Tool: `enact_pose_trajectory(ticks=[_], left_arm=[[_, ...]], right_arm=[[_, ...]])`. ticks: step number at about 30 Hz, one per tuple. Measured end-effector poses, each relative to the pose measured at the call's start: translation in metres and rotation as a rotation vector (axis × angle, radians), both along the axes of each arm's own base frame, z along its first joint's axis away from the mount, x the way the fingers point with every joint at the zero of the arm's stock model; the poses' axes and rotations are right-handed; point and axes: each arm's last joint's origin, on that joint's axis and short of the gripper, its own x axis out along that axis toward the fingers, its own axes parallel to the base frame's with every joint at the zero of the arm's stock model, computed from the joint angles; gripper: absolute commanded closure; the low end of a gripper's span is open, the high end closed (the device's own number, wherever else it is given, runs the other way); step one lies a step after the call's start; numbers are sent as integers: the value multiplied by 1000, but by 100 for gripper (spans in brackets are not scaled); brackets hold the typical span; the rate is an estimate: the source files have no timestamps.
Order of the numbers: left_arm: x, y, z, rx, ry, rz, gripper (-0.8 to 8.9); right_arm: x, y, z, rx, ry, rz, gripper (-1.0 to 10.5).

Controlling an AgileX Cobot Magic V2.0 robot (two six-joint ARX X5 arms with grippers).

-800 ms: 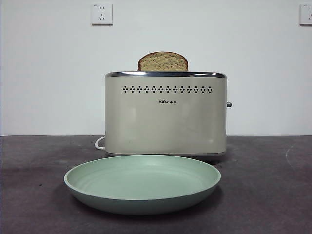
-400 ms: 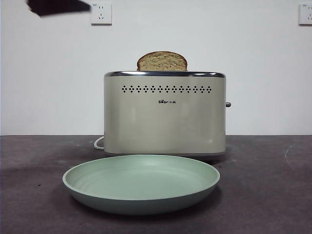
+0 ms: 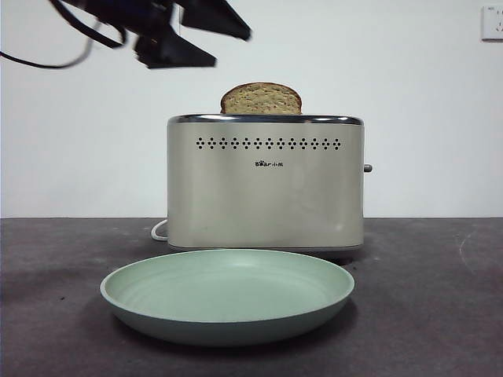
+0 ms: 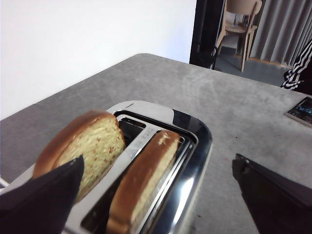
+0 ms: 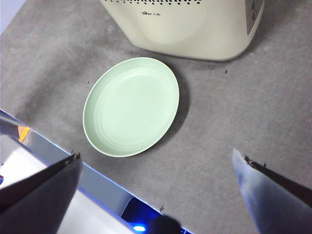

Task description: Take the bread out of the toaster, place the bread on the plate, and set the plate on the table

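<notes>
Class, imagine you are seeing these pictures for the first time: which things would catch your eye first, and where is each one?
First the cream toaster standing mid-table, the bread poking from its top; the left wrist view shows a second slice in the neighbouring slot. Next, the empty mint-green plate lying on the dark table in front of it. Then the left gripper, dark, jaws open, high beside the bread.

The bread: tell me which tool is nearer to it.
Left. The left tool, jaws open, hovers just above the toaster beside the bread; the right tool hangs high off to the side of the plate.
</notes>
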Motion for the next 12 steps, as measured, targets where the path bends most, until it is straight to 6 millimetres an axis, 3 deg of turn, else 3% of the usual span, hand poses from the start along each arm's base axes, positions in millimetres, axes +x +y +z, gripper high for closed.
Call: enact_pose_trajectory(ticks=[4, 9, 10, 12], left_arm=[[18, -16, -12, 21, 20, -16, 271], [25, -28, -29, 60, 51, -3, 285], [25, -30, -32, 70, 56, 7, 298], [25, -32, -33, 85, 53, 22, 422]], right_arm=[[0, 0, 0, 0, 0, 0, 379], [0, 0, 0, 0, 1, 0, 380], [0, 0, 0, 0, 1, 0, 380], [0, 0, 0, 0, 1, 0, 380]])
